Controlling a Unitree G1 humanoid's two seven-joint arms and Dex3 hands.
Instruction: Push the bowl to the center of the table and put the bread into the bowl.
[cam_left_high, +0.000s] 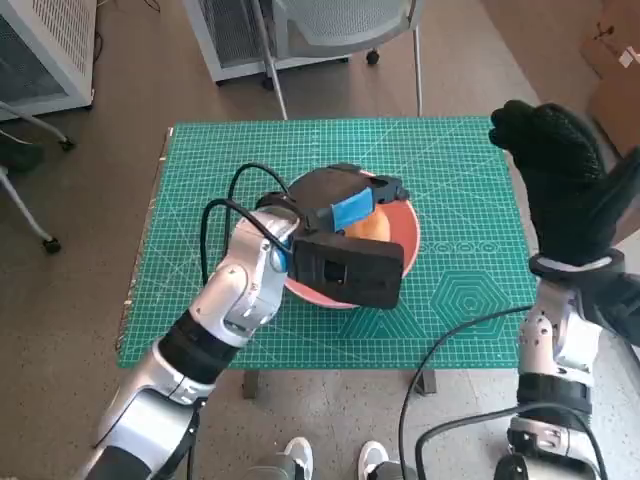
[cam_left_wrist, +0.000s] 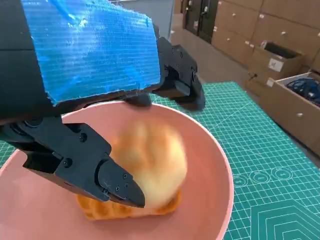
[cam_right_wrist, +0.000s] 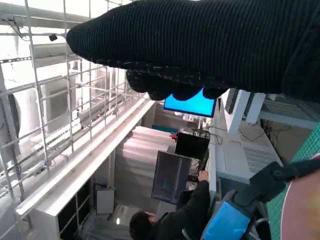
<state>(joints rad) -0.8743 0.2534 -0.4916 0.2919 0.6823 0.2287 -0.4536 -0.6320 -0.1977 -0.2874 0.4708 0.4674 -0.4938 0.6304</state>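
Green mat (cam_left_high: 460, 200); left robot hand (cam_left_high: 345, 205) over bowl (cam_left_high: 405, 235)

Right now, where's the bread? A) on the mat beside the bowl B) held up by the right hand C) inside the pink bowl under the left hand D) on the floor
C: the bread lies inside the pink bowl, with the left hand over it, while the right hand is raised off to the side holding nothing.
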